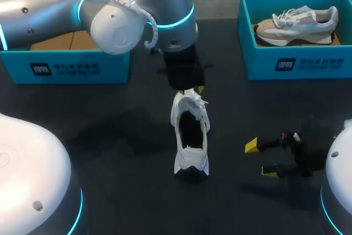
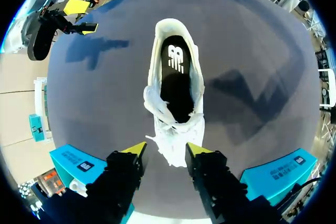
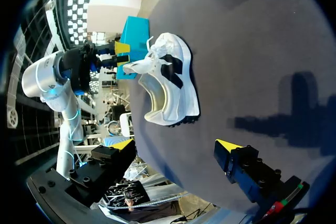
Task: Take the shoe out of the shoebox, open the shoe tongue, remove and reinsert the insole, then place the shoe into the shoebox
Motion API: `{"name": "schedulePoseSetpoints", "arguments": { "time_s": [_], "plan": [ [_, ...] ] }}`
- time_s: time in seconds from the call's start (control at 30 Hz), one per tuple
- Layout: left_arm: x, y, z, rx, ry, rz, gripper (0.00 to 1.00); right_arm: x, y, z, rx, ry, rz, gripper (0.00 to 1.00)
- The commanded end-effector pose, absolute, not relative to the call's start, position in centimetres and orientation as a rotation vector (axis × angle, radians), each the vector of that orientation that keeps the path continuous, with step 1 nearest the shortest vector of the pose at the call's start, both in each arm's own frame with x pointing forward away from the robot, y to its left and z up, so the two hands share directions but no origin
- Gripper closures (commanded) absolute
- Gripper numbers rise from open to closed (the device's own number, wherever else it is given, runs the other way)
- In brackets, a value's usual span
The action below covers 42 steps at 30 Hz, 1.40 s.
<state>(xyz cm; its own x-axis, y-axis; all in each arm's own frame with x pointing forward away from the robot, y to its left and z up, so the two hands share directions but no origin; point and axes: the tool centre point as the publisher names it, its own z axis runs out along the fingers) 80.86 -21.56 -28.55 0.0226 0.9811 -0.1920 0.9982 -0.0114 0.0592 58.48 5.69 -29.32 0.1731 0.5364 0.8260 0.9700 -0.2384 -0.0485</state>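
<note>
Yellow tips on the right gripper (image 1: 260, 158) are the closest thing to the robot, low over the dark table (image 1: 110, 136) at its near right. They're spread wide, with nothing between them and nothing touching them. The white shoe (image 1: 191, 136) sits off to that gripper's left, well apart from it, about mid-table and outside both boxes.

It stands on its sole with its long axis running straight near-to-far: heel toward the robot, toe and bunched laces pointing away. The mouth gapes open and the black insole (image 2: 176, 77) lies inside (easy to see from the left wrist).

At the shoe's far end is the left gripper (image 2: 168, 149), on the left arm (image 1: 55, 9) reaching in to the middle. Its fingers are apart and over the toe. They look above it rather than pinching, though I can't tell if either one brushes it.

Farthest back, the right shoebox (image 1: 297, 64) holds a beige-and-white sneaker (image 1: 297, 23), and the left shoebox (image 1: 66, 70) is partly hidden behind the left arm (both boxes are teal).
</note>
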Motion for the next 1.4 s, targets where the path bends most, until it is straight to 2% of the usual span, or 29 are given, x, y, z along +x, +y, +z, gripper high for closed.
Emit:
{"name": "schedulePoseSetpoints", "arguments": {
  "time_s": [0.03,0.57,0.7,1.4],
  "plan": [
    [81.1,-22.1,-28.9,2.125,2.080,-0.144,0.57,58.3,5.7,-29.2,-1.863,-1.420,-0.940,0.00],
    [79.7,-20.9,-28.9,2.137,2.085,-0.155,0.62,58.3,5.7,-29.2,-1.863,-1.420,-0.940,0.00],
    [78.9,-20.7,-29.1,2.144,2.076,-0.158,0.69,58.3,5.7,-29.2,-1.863,-1.420,-0.940,0.00],
    [75.6,-19.7,-31.5,2.162,2.116,-0.251,0.72,58.3,5.7,-29.2,-1.863,-1.420,-0.940,0.00]
  ]
}}
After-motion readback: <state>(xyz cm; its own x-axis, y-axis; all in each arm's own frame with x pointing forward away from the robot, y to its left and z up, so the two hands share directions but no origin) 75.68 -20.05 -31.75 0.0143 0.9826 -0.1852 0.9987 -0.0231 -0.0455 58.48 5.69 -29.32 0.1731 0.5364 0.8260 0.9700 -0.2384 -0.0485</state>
